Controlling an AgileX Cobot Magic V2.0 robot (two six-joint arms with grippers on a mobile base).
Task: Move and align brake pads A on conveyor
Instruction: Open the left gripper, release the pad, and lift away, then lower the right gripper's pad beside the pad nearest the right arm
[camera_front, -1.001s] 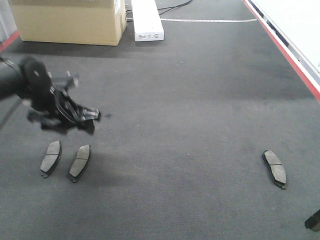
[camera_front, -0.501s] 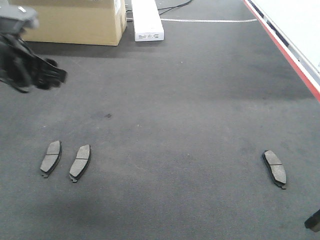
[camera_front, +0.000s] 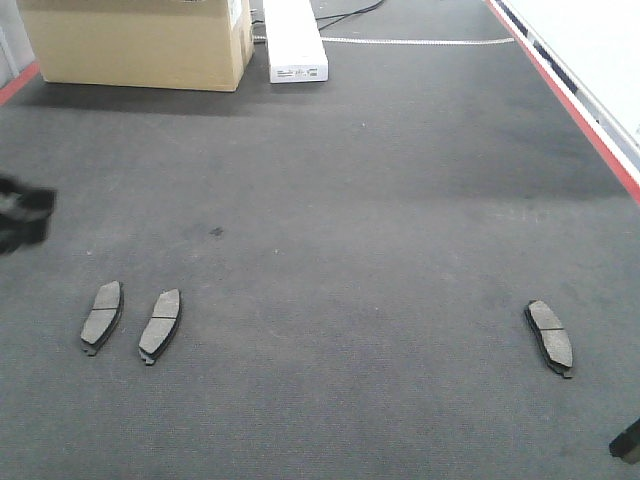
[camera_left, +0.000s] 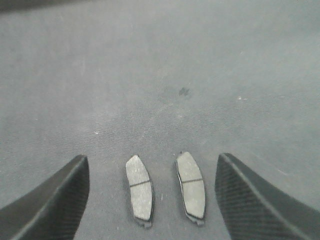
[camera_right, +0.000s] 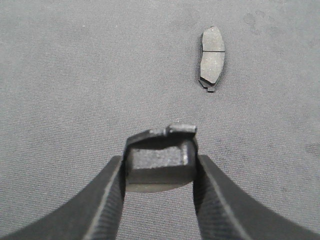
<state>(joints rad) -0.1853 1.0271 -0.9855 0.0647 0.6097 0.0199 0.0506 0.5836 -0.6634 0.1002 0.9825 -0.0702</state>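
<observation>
Count, front view: three brake pads lying on the belt (camera_front: 380, 200), two as a pair at left (camera_front: 103, 313) (camera_front: 160, 321), one alone at right (camera_front: 549, 335). Right wrist view: a fourth pad (camera_right: 159, 165) gripped between the two fingers of the right gripper (camera_right: 160, 175). Total pads: four. Grippers: two, the left gripper (camera_left: 150, 200) with two fingers spread wide. At the far end: one cardboard box (camera_front: 140, 40), one white box (camera_front: 293, 38). Red edge strips: two visible.
</observation>
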